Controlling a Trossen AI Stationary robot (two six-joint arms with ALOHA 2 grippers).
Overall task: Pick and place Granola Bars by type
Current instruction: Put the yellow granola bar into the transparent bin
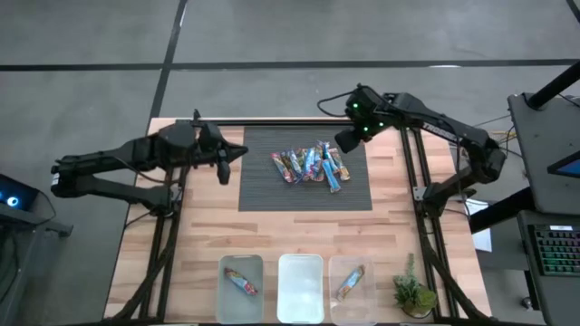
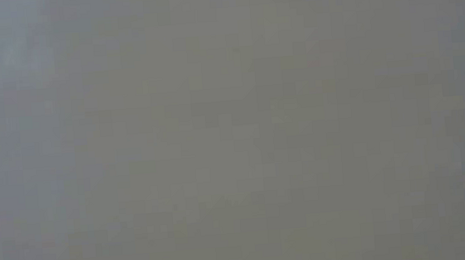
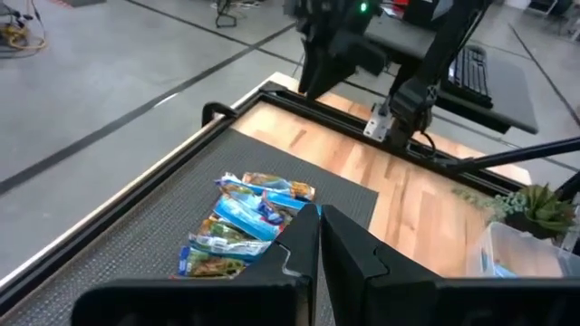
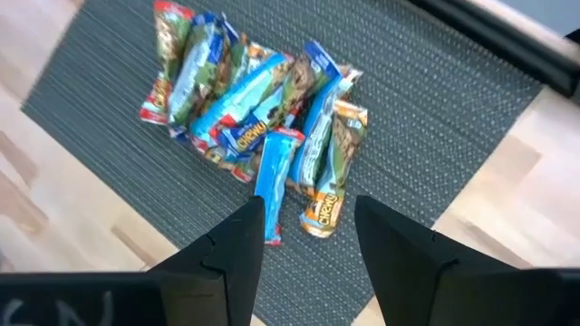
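Early days tbh; one bar (image 1: 240, 281) in the left bin (image 1: 241, 290), one in the right bin (image 1: 352, 290), middle bin (image 1: 300, 288) bare; pile of bars (image 1: 311, 165) on the mat (image 1: 263, 186); right claw (image 1: 350, 141) open over it, holding nothing (left claw (image 1: 237, 154) shut, parked beside).

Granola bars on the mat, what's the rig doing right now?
Sorting by type, early on. The right pincer hovers open and empty over the pile of granola bars on the dark mat, above a blue bar and an orange bar. The left pincer waits shut at the mat's left edge. Of the three clear bins at the near edge, the left bin and right bin hold one bar each; the middle bin holds none.
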